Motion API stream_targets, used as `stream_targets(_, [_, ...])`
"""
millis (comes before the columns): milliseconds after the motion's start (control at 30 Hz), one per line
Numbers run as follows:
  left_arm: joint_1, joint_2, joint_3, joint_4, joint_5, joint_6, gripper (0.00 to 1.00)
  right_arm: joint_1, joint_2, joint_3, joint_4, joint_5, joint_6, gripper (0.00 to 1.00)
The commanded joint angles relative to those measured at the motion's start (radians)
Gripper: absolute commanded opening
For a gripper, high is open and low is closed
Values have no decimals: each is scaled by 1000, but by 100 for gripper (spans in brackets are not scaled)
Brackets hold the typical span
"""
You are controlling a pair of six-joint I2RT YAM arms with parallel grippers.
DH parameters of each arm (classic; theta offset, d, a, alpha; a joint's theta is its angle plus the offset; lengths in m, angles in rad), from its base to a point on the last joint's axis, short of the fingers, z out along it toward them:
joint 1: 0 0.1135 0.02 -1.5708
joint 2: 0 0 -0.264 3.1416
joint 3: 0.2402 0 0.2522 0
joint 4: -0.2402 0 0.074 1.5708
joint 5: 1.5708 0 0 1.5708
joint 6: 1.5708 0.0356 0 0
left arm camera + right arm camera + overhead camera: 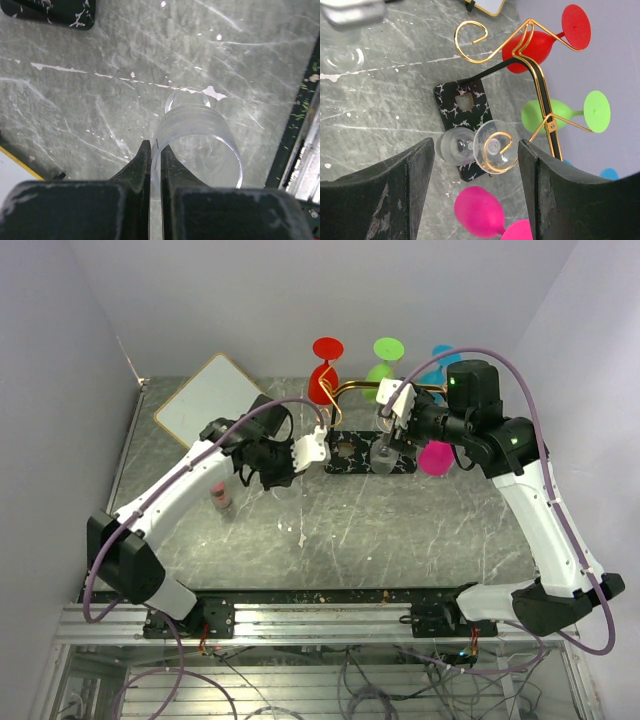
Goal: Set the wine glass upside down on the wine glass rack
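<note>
The wine glass rack is gold wire on a black, white-veined base; it also shows in the top view. A clear wine glass hangs upside down with its foot in a scroll arm, above the base. My right gripper is open, one finger on each side of this glass, apart from it. My left gripper is shut on the rim of a second clear wine glass, held over the table left of the base.
Red, green and blue glasses hang on the rack's far arms; a pink one hangs at its right. A white gold-edged board lies at the back left. A small pinkish object stands under the left arm.
</note>
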Motion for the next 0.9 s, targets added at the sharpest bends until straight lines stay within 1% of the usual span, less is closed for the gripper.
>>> stream_targets(0, [15, -92, 83, -112, 124, 54, 7, -11, 9, -2, 17, 18, 5, 68])
stream_targets(100, [90, -131, 128, -149, 284, 53, 7, -19, 23, 12, 8, -26, 17, 68])
stream_targets(167, [144, -159, 161, -162, 392, 42, 7, -29, 34, 20, 8, -91, 34, 69])
stream_targets(267, [214, -212, 185, -131, 526, -12, 7, -42, 54, 41, 25, -178, 89, 70])
stream_targets(400, [300, -282, 184, -24, 672, -160, 7, -47, 86, 81, 58, -265, 180, 70])
stream_targets(467, [338, -313, 179, 54, 718, -288, 7, -48, 95, 92, 86, -298, 227, 70])
stream_targets(533, [365, -347, 168, 162, 720, -403, 7, -53, 98, 95, 125, -337, 285, 70])
stream_targets(667, [371, -390, 147, 338, 597, -538, 7, -77, 98, 85, 221, -463, 430, 70])
stream_targets(733, [371, -386, 170, 379, 524, -591, 7, -95, 100, 78, 277, -508, 539, 70])
stream_targets(867, [370, -363, 227, 450, 442, -683, 7, -112, 112, 56, 387, -520, 703, 71])
